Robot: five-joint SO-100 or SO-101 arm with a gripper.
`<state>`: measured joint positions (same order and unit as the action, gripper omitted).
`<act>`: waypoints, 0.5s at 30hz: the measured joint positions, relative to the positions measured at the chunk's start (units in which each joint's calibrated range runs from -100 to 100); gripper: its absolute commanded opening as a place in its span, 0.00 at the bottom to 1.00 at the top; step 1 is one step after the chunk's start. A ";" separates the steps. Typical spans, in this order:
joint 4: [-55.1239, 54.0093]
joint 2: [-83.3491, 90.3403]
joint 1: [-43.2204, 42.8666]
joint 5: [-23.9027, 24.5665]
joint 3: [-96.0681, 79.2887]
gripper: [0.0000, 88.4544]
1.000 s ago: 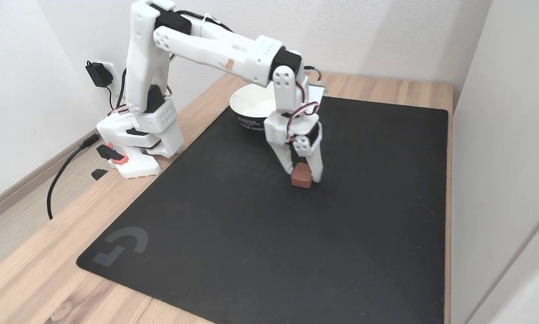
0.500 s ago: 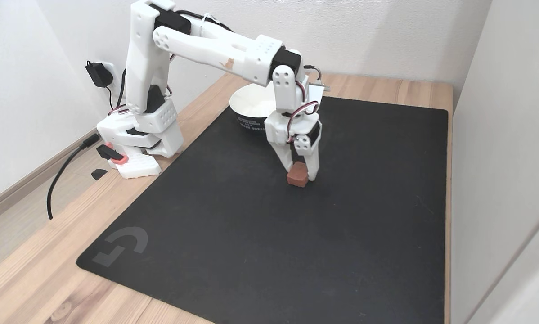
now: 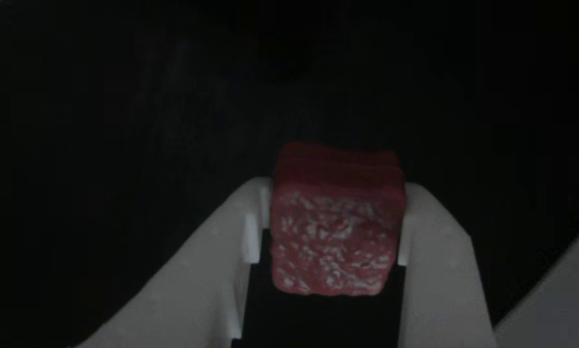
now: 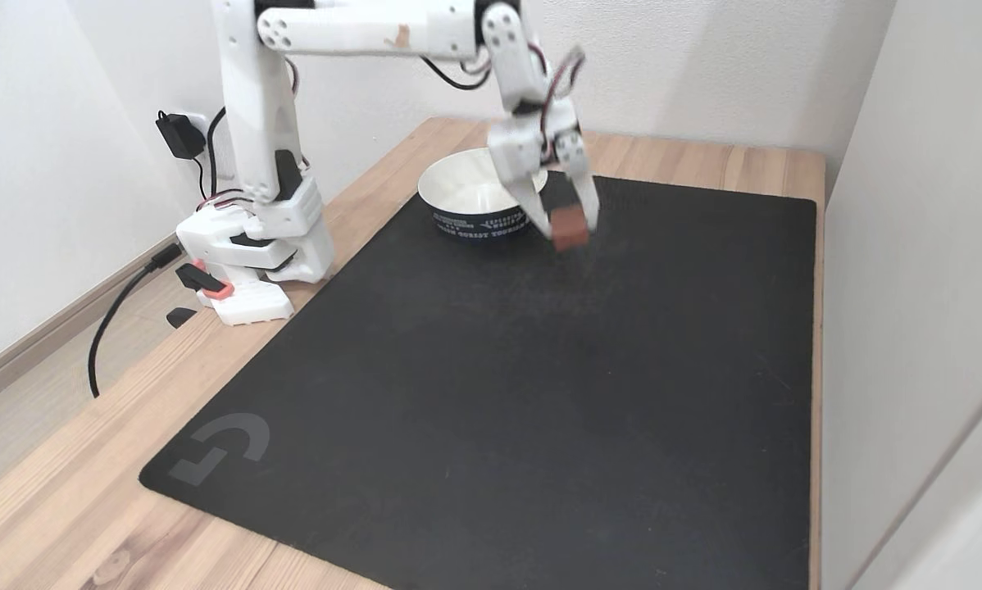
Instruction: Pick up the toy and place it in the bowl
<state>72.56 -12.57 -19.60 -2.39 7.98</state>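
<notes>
The toy [image 4: 570,226], a small dark-red block, hangs in the air above the black mat, held between the white fingers of my gripper [image 4: 569,229]. In the other view the toy [image 3: 335,227] shows its rough, whitish-speckled face, and the gripper [image 3: 337,212] is shut on it from both sides. The bowl [image 4: 458,192] is white inside with a dark band and lettering outside. It stands at the mat's far edge, just left of and behind the lifted toy.
The black mat [image 4: 499,393] covers most of the wooden table [image 4: 65,508]. The arm's white base [image 4: 249,254] sits at the left with a black cable [image 4: 110,319] trailing off the table. A white wall runs along the right side.
The gripper has risen from the mat with the toy in it and swung back toward the bowl. The upper arm now stands higher.
</notes>
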 measured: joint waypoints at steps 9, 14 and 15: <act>5.83 7.08 -18.14 -0.26 -5.10 0.03; 8.10 7.58 -22.22 -0.26 -7.27 0.03; 9.03 7.49 -22.64 -0.26 -7.46 0.03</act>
<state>81.60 -5.08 -42.24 -2.65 0.52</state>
